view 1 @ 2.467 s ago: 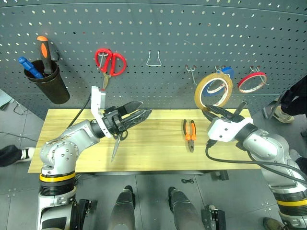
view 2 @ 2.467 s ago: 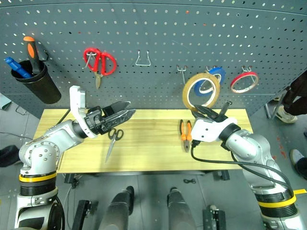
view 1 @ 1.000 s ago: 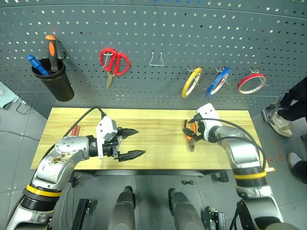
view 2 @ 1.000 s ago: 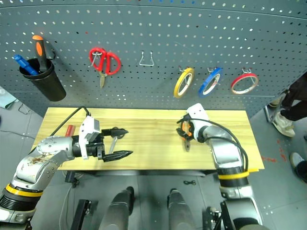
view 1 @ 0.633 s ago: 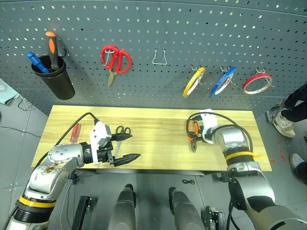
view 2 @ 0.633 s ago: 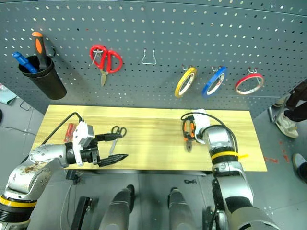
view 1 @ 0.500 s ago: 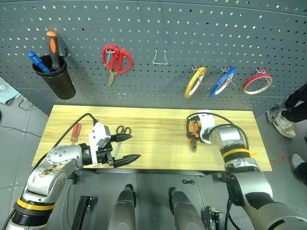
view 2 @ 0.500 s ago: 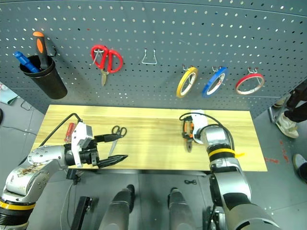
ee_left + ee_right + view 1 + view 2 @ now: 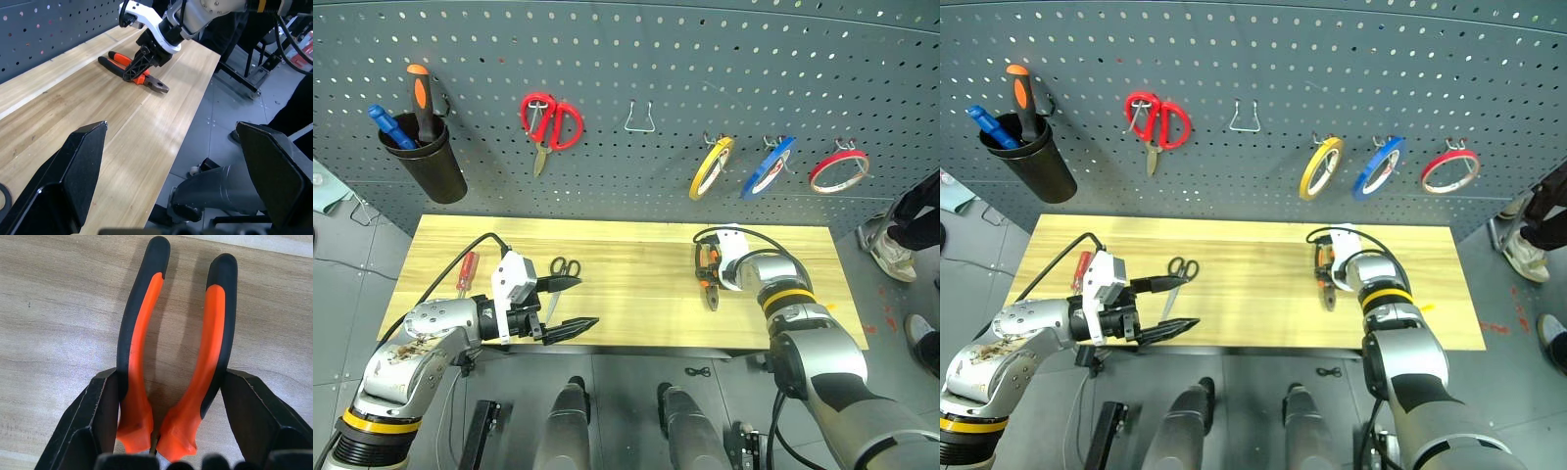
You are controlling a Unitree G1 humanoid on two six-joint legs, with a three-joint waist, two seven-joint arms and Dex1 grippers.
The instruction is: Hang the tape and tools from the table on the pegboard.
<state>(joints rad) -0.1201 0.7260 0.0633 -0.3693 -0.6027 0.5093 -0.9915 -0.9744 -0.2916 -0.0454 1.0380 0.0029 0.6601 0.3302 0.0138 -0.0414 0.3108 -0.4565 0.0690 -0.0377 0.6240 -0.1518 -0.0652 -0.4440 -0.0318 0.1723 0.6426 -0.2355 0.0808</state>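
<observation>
A: Where are the pliers (image 9: 173, 357)?

B: They lie flat on the surface (image 9: 626, 264), toward its right end. Their long line runs from the pegboard (image 9: 656, 117) side to the near edge. The orange-and-black handles point toward the pegboard, and the metal nose points at the near edge.

A: What is the right gripper (image 9: 142, 58) doing?

B: It sits right over the pliers. Its jaws stand one on each side of the two handles, right up against them. Whether they squeeze yet, one cannot tell.

A: And the left gripper (image 9: 570, 302)?

B: Its jaws are wide open and hold nothing. It hangs over the near left part of the surface and points to the right.

A: What else lies there?

B: The small black-handled scissors (image 9: 558, 279) lie just behind the left gripper, rings toward the pegboard. The red-handled screwdriver (image 9: 466, 273) lies near the left end, lengthwise front to back.

A: And the tape (image 9: 710, 167)?

B: The yellow ring hangs on a hook on the pegboard, beside the blue roll (image 9: 768, 166) and the red roll (image 9: 838, 169).
</observation>
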